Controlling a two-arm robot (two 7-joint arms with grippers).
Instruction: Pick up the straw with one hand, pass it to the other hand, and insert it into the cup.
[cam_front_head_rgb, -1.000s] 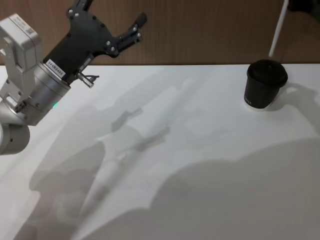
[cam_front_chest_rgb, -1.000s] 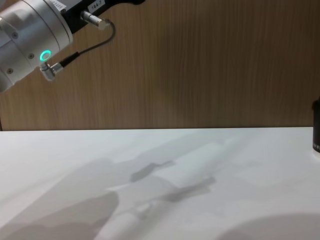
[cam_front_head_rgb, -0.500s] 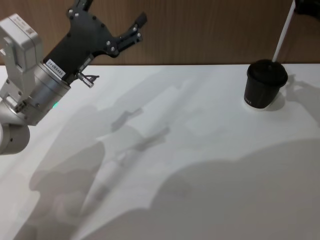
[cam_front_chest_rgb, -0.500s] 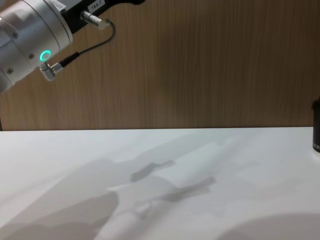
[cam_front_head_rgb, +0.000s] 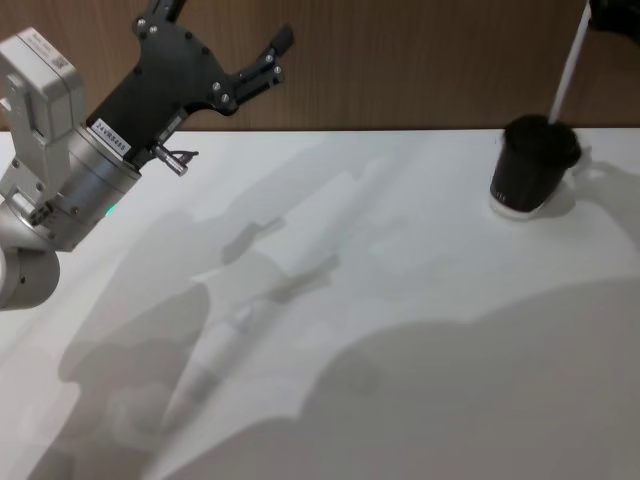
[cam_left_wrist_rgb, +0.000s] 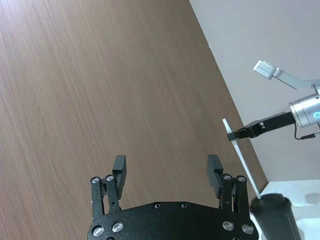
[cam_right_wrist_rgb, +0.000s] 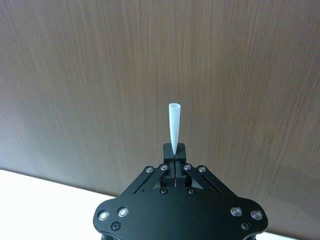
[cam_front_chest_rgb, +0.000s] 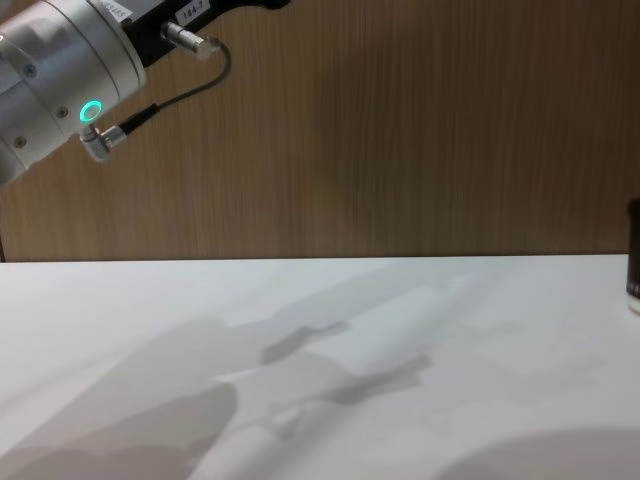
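I judged that I was on the last step, the insertion, with the handover already behind me. My right gripper (cam_right_wrist_rgb: 174, 156) was pinched tight on the straw (cam_front_head_rgb: 566, 72), holding it high above the far right part of the table (cam_front_head_rgb: 400, 300), right over the black cup (cam_front_head_rgb: 528, 168). In the head view the straw's lower tip sat at the cup's lid, and I could not tell whether it had entered the opening or was only pressing on top; the cup looked blurred and slightly leaned, which made me suspect the tip was nudging it. The straw's long axis ran close to upright, tilted a little so that its top leaned toward the right and its bottom pointed down into the lid. In the left wrist view the straw (cam_left_wrist_rgb: 240, 156) showed the same slant, gripped near its upper end. My left gripper (cam_front_head_rgb: 225, 75) hung idle over the far left of the table, raised against the wooden wall (cam_front_chest_rgb: 400, 130), its jaws spread wide and empty. The next move, as I saw it, called for lining the tip with the lid's hole and pushing straight down along the straw's own axis, gently, since a sideways shove could tip the cup.
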